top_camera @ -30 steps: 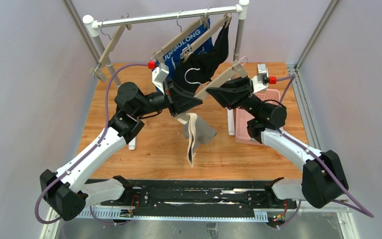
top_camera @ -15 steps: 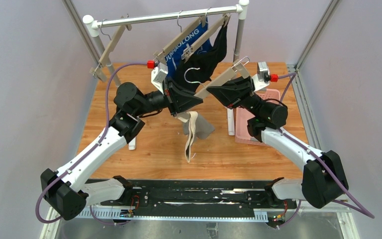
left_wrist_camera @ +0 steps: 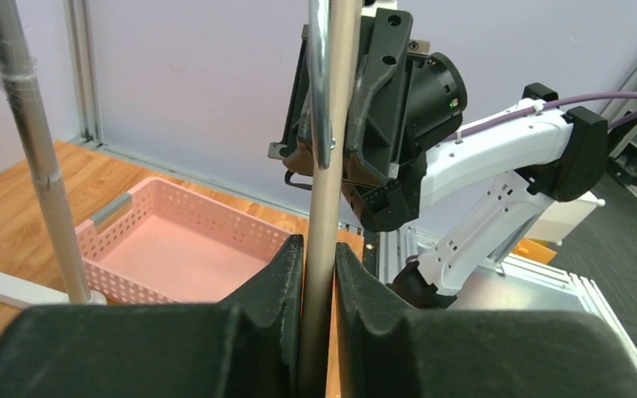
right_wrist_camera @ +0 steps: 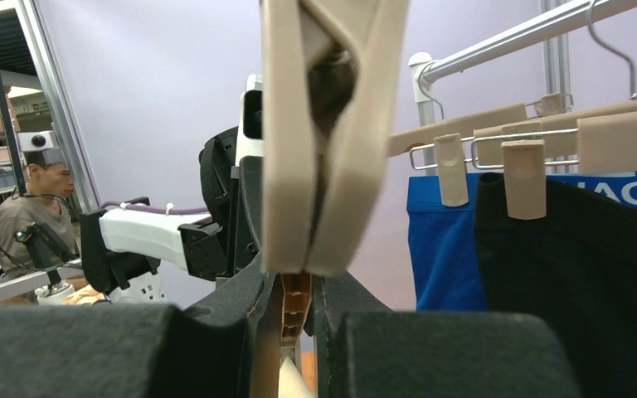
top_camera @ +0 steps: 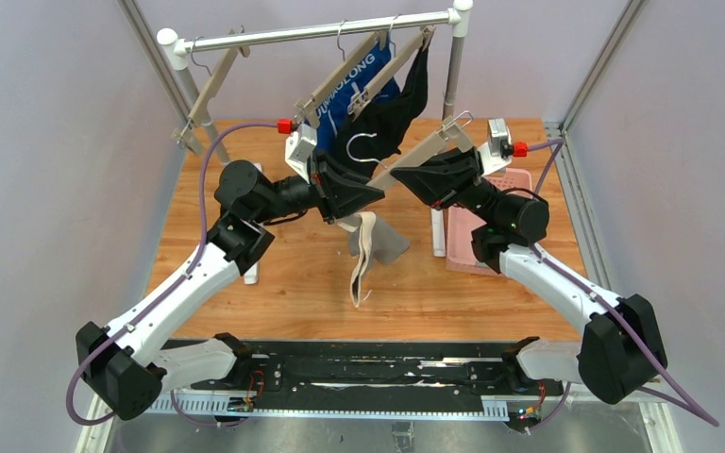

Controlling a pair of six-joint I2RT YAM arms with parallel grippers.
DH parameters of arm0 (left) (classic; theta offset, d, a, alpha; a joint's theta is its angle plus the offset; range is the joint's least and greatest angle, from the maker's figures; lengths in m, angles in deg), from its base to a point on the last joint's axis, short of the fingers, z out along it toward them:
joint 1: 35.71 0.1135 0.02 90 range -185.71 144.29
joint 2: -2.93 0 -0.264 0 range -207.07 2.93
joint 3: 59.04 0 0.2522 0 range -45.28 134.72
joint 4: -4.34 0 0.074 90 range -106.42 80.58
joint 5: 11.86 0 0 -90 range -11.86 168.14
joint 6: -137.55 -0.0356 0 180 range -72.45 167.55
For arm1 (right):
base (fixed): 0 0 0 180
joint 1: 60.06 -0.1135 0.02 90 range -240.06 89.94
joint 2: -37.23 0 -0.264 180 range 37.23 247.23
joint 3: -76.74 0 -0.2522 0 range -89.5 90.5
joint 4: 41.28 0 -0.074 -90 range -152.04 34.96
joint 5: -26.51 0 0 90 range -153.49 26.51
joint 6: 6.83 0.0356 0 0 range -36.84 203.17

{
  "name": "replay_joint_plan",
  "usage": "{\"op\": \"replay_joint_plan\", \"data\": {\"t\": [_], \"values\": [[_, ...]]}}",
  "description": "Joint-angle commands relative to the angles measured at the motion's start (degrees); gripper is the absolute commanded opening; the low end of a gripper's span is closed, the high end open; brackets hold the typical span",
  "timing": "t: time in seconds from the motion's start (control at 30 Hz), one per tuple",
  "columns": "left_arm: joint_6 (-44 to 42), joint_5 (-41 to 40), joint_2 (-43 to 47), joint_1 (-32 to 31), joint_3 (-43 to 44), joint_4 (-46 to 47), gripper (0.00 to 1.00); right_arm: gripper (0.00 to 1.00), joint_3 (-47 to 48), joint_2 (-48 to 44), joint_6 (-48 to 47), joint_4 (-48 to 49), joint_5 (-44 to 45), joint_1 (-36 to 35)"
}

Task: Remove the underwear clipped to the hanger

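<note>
Top view: orange-brown wooden bench (top_camera: 283,283), with a silver tube rack with white end caps (top_camera: 274,35) across its 12 o'clock edge. Pink perforated plastic basket (top_camera: 456,247) sits at 3 o'clock, mostly under the right arm. Both arms meet mid-bench on one beige wooden clip hanger (top_camera: 425,146), which is off the rack and tilted, high end toward 1 o'clock. Left claw (left_wrist_camera: 319,257) is just starting to open around the hanger's bar, fingers nearly together with only the bar between them. Right claw (right_wrist_camera: 296,307) grips the other end, its narrow gap filled by the wood, just below a beige clip (right_wrist_camera: 323,141). Light grey cloth briefs (top_camera: 378,243) dangle under the left claw at bench centre, lower end toward 6 o'clock. Can't tell whether a clip has them or whether they touch the bench. Bright blue briefs with white lettering (right_wrist_camera: 440,249) and plain black briefs (right_wrist_camera: 581,282) hang clipped to two more hangers on the rack at 12–1 o'clock, black at 3 o'clock of the blue and overlapping it. Bare wooden hanger (top_camera: 210,89) hangs on the rack at 11 o'clock.
</note>
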Motion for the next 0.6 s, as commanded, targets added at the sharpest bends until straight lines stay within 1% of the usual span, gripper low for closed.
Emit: {"op": "replay_joint_plan", "data": {"t": [0.0, 0.03, 0.1, 0.13, 0.17, 0.3, 0.33, 0.4, 0.47, 0.57], "values": [[-0.8, -1.9, 1.5, -1.0, -2.0, 0.2, 0.24, 0.01, 1.7, -1.9, -2.7, 0.0, -1.5, -1.3], [-1.1, -2.5, 1.8, -1.0, -2.3, 0.0, 0.29, 0.01, 1.7, -2.3, -2.7, -0.1, -1.7, -1.3], [-1.8, -5.2, 2.7, -0.9, -2.7, -0.9, 0.45, 0.01, 1.6, -3.1, -2.9, -0.7, -1.9, -1.3], [-2.1, -6.7, 3.1, -0.9, -2.8, -1.4, 0.50, 0.01, 1.4, -3.5, -3.0, -1.1, -2.0, -1.3], [-2.5, -8.0, 3.6, -0.9, -3.0, -1.9, 0.52, 0.01, 1.2, -4.1, -3.2, -1.3, -2.1, -1.3], [-4.2, -11.0, 5.1, -0.8, -3.8, -2.4, 0.54, 0.01, 0.6, -5.5, -4.4, -2.6, -2.1, -1.3], [-4.6, -11.6, 5.7, -0.6, -4.1, -2.7, 0.60, 0.01, 0.5, -5.9, -4.7, -2.9, -2.2, -1.3], [-5.4, -13.0, 7.0, -0.2, -4.4, -3.6, 0.66, 0.01, 0.2, -6.5, -5.1, -3.5, -2.2, -1.3], [-6.4, -13.9, 8.4, 0.3, -4.6, -4.8, 0.69, 0.01, 0.0, -7.2, -5.3, -3.8, -2.1, -1.3], [-7.4, -13.5, 9.7, 0.7, -4.7, -6.3, 0.71, 0.00, -0.1, -7.8, -5.1, -3.8, -2.2, -1.3]]}}
